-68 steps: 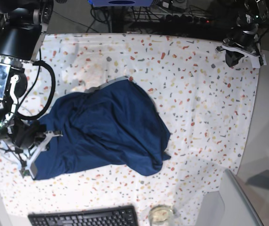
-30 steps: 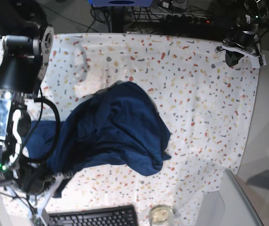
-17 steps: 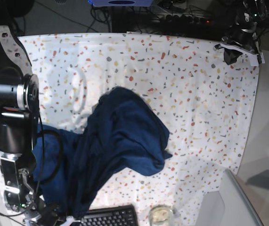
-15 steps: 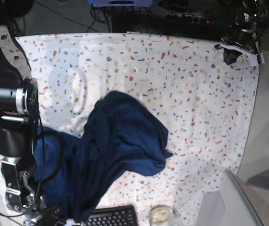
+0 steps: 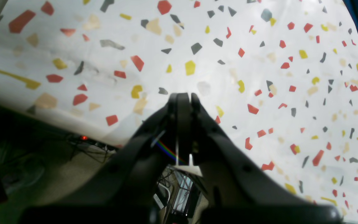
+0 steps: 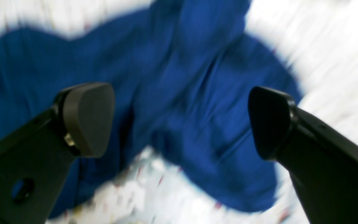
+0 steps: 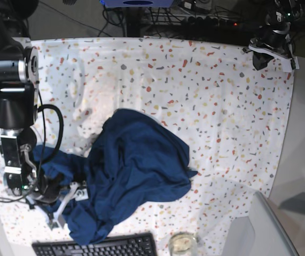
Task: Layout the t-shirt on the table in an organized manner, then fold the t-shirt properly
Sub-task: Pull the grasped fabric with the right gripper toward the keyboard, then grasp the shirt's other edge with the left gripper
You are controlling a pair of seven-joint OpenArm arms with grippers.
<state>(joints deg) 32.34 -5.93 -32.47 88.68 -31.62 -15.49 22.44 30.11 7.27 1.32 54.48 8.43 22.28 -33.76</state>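
While crumpled, t-shirt (image 7: 136,170) runs diagonally; right gripper (image 6: 179,121) spread, left gripper (image 5: 182,98) pressed together.

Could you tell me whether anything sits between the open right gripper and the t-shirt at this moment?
Nothing visible does. In the right wrist view the right gripper has its jaws spread wide, with only the crumpled navy t-shirt showing between them on the table. That view is blurred, so small items could be missed.

The table (image 7: 221,106), draped in white terrazzo-flecked cloth, bears the rumpled navy t-shirt (image 7: 136,170) beneath the right gripper (image 6: 179,121) (a black keyboard (image 7: 96,247) nearby).
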